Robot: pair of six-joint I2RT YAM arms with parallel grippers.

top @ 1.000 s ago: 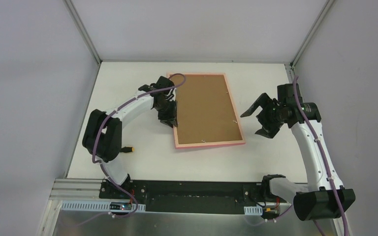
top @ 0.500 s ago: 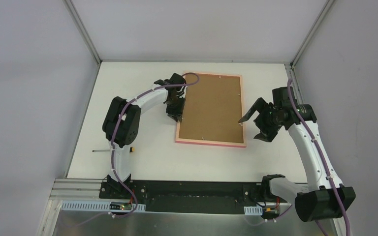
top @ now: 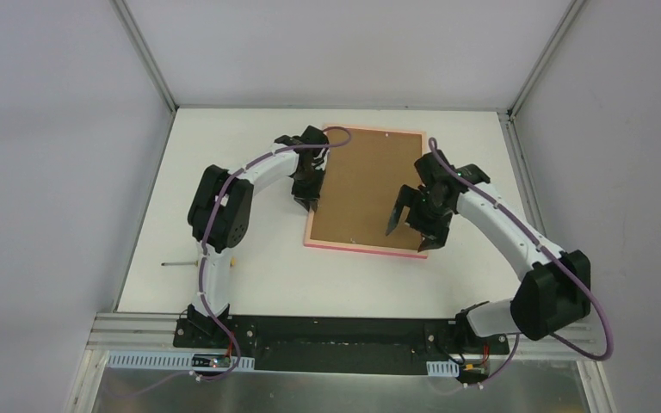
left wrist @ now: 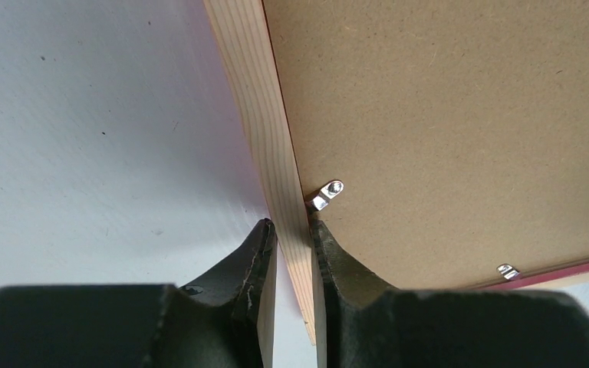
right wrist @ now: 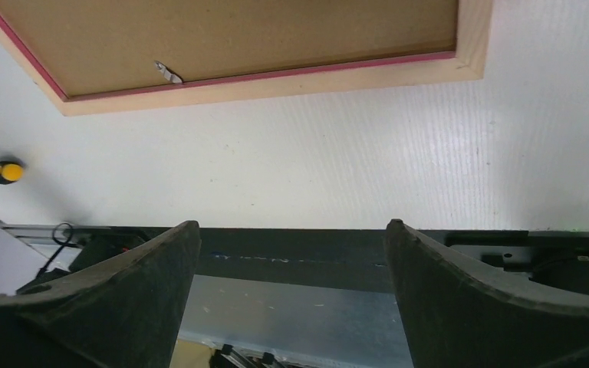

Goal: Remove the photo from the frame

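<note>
Frame [top: 361, 248] lies face down on the surface [top: 250, 284], in the far half and a bit right of centre. Its far short side is near the surface's far edge, its long sides run far to near, slightly skewed. Brown back board [top: 366, 185] faces up, pink shows only round the rim. Photo's picture side isn't visible in any view, so can't tell it from the board. Left tool [top: 311, 201] is narrow and clamped on the frame's left long rail, towards its near end. In the left wrist view the left tool [left wrist: 291, 230] has one finger on the outer side of the bare wood rail [left wrist: 264, 115] and the other on the board side, both touching. A metal tab [left wrist: 328, 193] sits just beside the inner finger, a second tab [left wrist: 508, 271] on the adjoining rail. Right tool [top: 408, 237] is wide open over the frame's near-right corner, holding nothing. Right wrist view shows the right tool [right wrist: 290, 230] with only bare surface and the black base rail between the fingers, the frame's near rail [right wrist: 276, 83] apart from them and one tab [right wrist: 169, 73] on it. Right tool is well above the frame. Screwdriver [right wrist: 0, 172] with yellow handle lies near the surface's left edge, well apart from the frame; its shaft [top: 176, 264] shows beside the left arm.
</note>
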